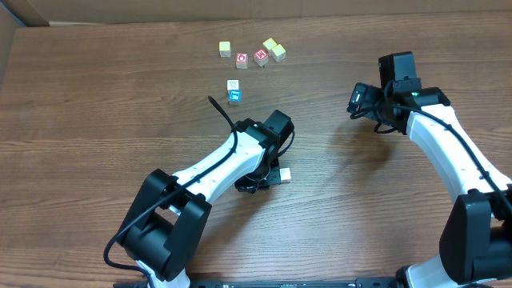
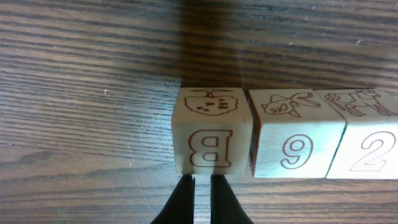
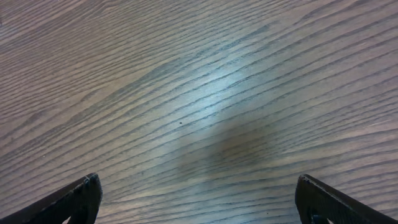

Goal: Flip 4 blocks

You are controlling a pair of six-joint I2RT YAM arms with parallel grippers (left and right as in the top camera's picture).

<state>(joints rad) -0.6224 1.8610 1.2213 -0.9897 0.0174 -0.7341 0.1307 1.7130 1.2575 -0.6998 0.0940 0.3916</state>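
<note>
**Overhead shows loads of free tabletop, left wrist cam shows the actual blocks**

Overhead has the tabletop as mostly bare wood, with wide open room on the left side and along the near edge. The clutter sits toward the far edge: three yellow cubes and two red-faced blocks in a loose bunch. A bit nearer, a dotted white cube sits just beside a blue-faced block. All of that is well apart from both arms.

From above, the left arm covers almost everything under it, and only a pale corner pokes out. The left wrist cam fills that in: B block, 9 block and 2 block sit side by side in a row, with drawings on top. Left pincer is pressed together and pinching nothing. Its tips are right at the B block's front face, maybe touching, hard to say. Right pincer is spread wide over bare wood off to the right, with nothing in its way.
</note>
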